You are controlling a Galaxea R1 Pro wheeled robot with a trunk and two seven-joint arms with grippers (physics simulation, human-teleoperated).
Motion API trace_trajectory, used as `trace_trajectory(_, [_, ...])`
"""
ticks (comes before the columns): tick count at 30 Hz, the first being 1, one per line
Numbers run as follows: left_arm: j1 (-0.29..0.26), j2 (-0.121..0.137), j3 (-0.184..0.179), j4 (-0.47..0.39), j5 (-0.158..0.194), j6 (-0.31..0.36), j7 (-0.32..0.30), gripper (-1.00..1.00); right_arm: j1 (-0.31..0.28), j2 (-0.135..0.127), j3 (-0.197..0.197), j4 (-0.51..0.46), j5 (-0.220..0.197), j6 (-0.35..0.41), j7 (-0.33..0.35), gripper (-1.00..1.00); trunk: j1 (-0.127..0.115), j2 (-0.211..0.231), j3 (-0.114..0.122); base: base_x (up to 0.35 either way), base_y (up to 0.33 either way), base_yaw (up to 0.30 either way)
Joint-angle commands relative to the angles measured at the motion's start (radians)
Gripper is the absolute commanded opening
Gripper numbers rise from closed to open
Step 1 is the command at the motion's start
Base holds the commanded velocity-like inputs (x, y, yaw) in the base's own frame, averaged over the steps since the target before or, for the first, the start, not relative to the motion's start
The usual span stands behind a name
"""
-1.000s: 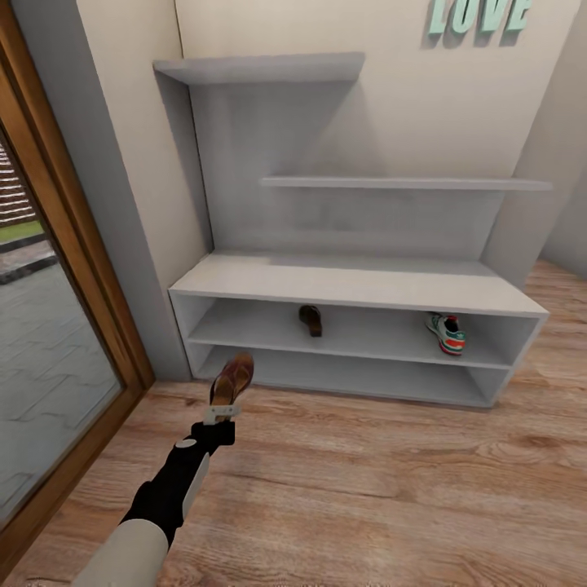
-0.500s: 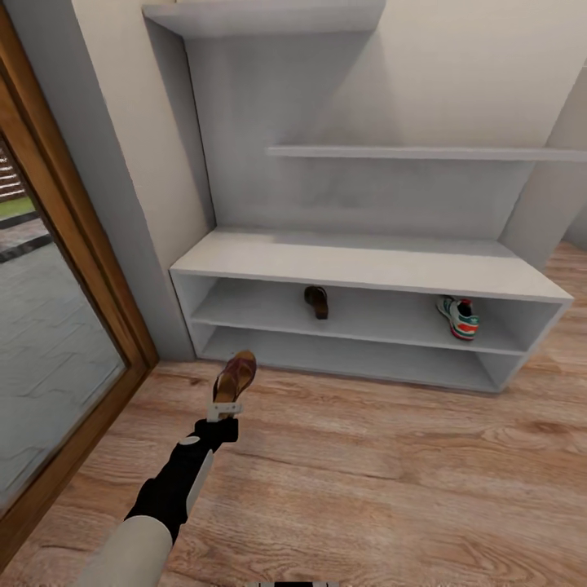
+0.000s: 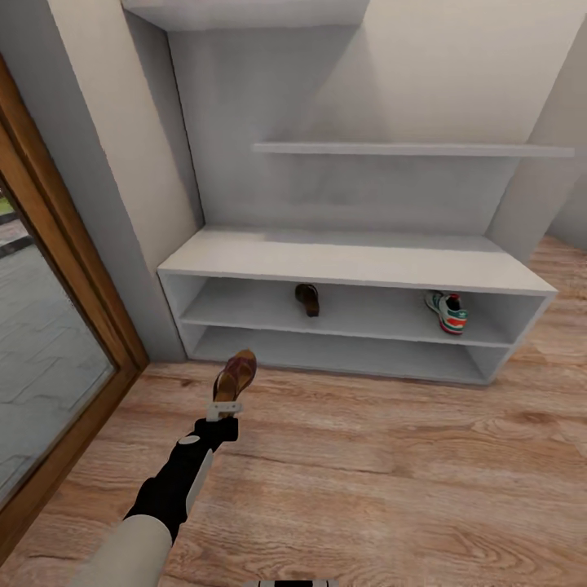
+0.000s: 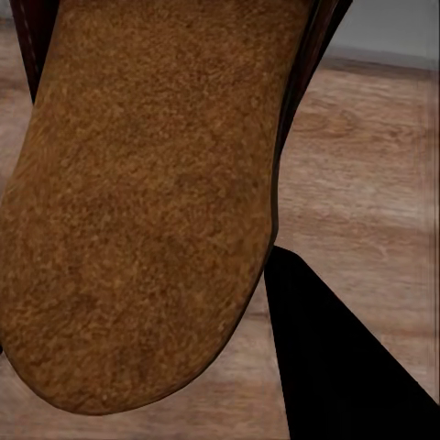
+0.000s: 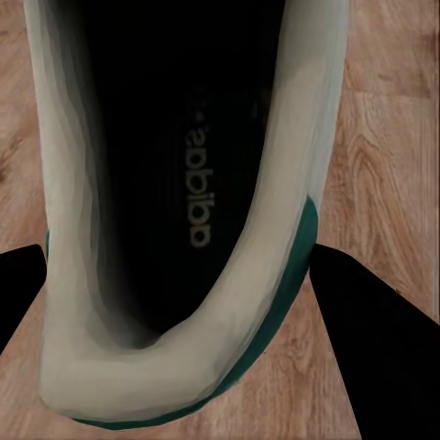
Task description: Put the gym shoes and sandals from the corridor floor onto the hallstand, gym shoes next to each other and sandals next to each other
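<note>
My left gripper (image 3: 222,410) is shut on a dark brown sandal (image 3: 235,376), held toe-up above the corridor floor (image 3: 391,473) just in front of the hallstand (image 3: 350,266). The left wrist view shows that sandal's tan sole (image 4: 147,202) close up, with one black finger (image 4: 344,367) beside it. A second sandal (image 3: 307,298) lies on the rack's upper open shelf, left of middle. One gym shoe (image 3: 447,311) sits at that shelf's right end. In the right wrist view my right gripper (image 5: 192,321) is shut on the other gym shoe (image 5: 183,220), cream with a green stripe, over the floor.
A glass door in a wooden frame (image 3: 77,269) runs along the left, with a grey wall post (image 3: 122,204) between it and the rack. Wall shelves (image 3: 408,150) hang above the flat top. The rack's lower shelf (image 3: 342,359) holds nothing.
The camera has moved, so the rack sits slightly higher and to the left and the wall letters have left the picture. My left arm keeps its pose, with the sandal in its grip.
</note>
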Motion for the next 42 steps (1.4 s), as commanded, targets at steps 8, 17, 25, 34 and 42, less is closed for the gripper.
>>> trace_trajectory(8, [0.000,-0.001,0.004,-0.002,-0.013,0.007,-0.005,-1.00,-0.001,0.000,0.000,-0.001,-0.003,0.004,-0.005,-1.00,0.000,0.000,-0.001,0.209,0.000,-0.168])
trace_trajectory(17, [0.000,-0.001,0.004,-0.002,-0.013,0.007,-0.005,-1.00,-0.001,0.000,0.000,-0.001,-0.002,0.004,-0.005,-1.00,0.000,0.000,-0.001,0.342,0.022,-0.005])
trace_trajectory(25, [0.000,-0.001,0.005,-0.002,-0.013,0.006,-0.005,-1.00,-0.001,0.000,-0.002,-0.001,0.000,0.001,-0.004,-1.00,0.000,0.000,-0.001,0.344,0.013,0.000])
trace_trajectory(34, [0.007,-0.012,0.004,-0.014,-0.010,-0.006,-0.002,-1.00,-0.007,0.005,-0.003,-0.001,0.010,-0.015,-0.003,-1.00,0.000,0.000,-0.001,0.109,0.000,0.000])
trace_trajectory(42, [0.008,-0.018,0.004,-0.016,-0.010,-0.018,-0.002,-1.00,-0.007,0.005,-0.003,-0.001,0.010,-0.015,-0.003,-1.00,0.000,0.000,-0.001,0.000,0.000,0.000])
